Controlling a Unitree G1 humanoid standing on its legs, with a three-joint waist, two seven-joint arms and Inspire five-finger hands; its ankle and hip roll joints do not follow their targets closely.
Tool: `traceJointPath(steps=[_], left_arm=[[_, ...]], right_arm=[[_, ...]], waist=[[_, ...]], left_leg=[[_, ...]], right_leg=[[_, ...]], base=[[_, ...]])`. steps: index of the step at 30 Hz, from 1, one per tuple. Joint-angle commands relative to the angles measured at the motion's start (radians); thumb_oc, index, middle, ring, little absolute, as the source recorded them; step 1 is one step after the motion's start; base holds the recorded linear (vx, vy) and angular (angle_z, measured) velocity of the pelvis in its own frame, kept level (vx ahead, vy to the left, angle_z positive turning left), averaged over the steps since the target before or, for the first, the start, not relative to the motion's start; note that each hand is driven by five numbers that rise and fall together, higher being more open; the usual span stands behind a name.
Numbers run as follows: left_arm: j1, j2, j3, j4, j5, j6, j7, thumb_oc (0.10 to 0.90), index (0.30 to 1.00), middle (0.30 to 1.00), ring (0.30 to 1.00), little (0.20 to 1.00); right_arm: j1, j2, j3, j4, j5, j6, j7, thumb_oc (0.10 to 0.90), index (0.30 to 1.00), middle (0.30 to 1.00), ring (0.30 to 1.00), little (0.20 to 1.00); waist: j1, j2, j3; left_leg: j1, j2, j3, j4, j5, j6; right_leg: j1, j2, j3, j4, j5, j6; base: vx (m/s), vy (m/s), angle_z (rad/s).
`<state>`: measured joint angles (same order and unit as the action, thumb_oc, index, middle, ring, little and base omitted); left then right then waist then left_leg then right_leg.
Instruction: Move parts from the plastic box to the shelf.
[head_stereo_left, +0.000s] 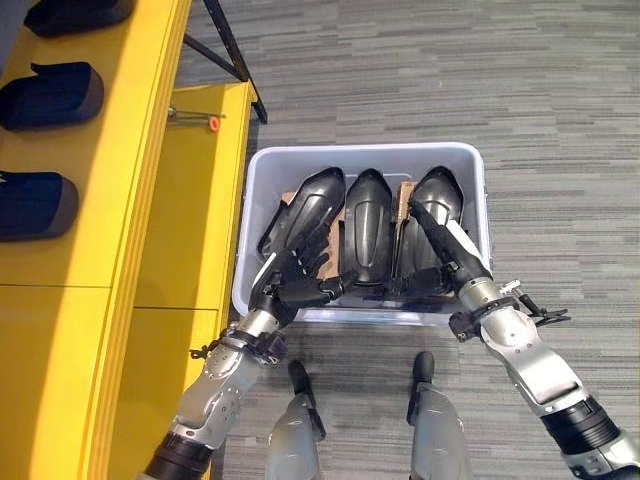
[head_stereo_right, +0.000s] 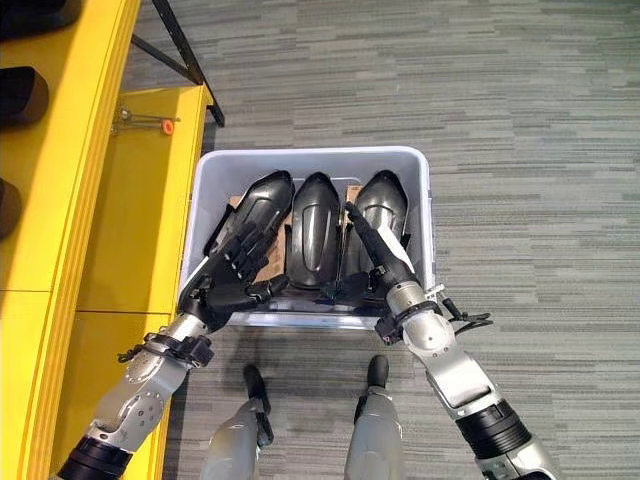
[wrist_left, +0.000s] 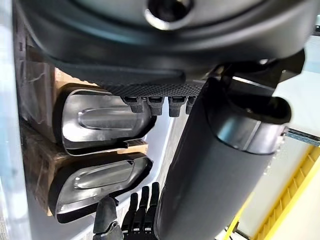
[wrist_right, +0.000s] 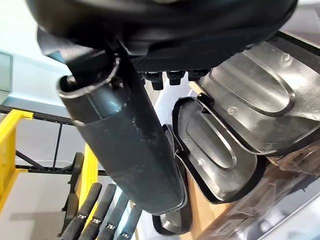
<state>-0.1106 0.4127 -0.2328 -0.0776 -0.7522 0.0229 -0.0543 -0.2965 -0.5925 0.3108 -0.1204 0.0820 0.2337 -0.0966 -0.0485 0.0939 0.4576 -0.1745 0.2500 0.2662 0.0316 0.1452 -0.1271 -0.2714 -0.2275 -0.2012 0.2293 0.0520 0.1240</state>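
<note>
A pale grey plastic box (head_stereo_left: 365, 152) stands on the carpet in front of me, holding three black moulded parts side by side: left part (head_stereo_left: 310, 205), middle part (head_stereo_left: 368, 225), right part (head_stereo_left: 440, 195). My left hand (head_stereo_left: 290, 280) hovers over the near end of the left part, fingers spread and relaxed, thumb pointing towards the middle part. On the other side, my right hand (head_stereo_left: 445, 245) reaches in along the right part with straight fingers. Both hands are open and hold nothing. In the right wrist view its thumb (wrist_right: 135, 150) stands above the parts' glossy undersides (wrist_right: 210, 150).
A yellow shelf (head_stereo_left: 150, 150) runs along the left, with dark parts (head_stereo_left: 50, 95) lying on its upper level. A small tool with an orange tip (head_stereo_left: 195, 120) lies on the lower ledge. Black stand legs (head_stereo_left: 230, 50) cross behind the box. Brown packing (head_stereo_left: 405, 190) lies under the parts.
</note>
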Motion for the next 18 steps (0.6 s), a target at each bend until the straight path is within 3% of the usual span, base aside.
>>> traceJointPath(steps=[1,18], left_arm=[[-0.066,0.019,0.004,-0.076,-0.023,-0.099,-0.026,0.900,1.000,1.000,1.000,1.000],[-0.094,0.015,-0.008,-0.055,-0.025,-0.081,-0.039,0.900,1.000,1.000,1.000,1.000]], right_arm=[[-0.100,0.036,0.003,-0.014,-0.052,-0.050,-0.040,0.900,1.000,1.000,1.000,1.000],[-0.129,0.047,0.019,0.068,-0.108,-0.040,-0.071,0.900,1.000,1.000,1.000,1.000]], waist=[[0.013,-0.031,-0.050],[0.017,-0.027,-0.030]], left_leg=[[-0.025,-0.034,-0.025,0.026,-0.074,0.021],[-0.063,-0.043,-0.029,0.032,-0.073,0.023]], right_leg=[[-0.001,0.049,-0.009,0.135,-0.210,-0.040],[-0.044,0.051,-0.008,0.157,-0.213,-0.041]], base=[[-0.03,0.009,0.00],[0.00,0.001,0.00]])
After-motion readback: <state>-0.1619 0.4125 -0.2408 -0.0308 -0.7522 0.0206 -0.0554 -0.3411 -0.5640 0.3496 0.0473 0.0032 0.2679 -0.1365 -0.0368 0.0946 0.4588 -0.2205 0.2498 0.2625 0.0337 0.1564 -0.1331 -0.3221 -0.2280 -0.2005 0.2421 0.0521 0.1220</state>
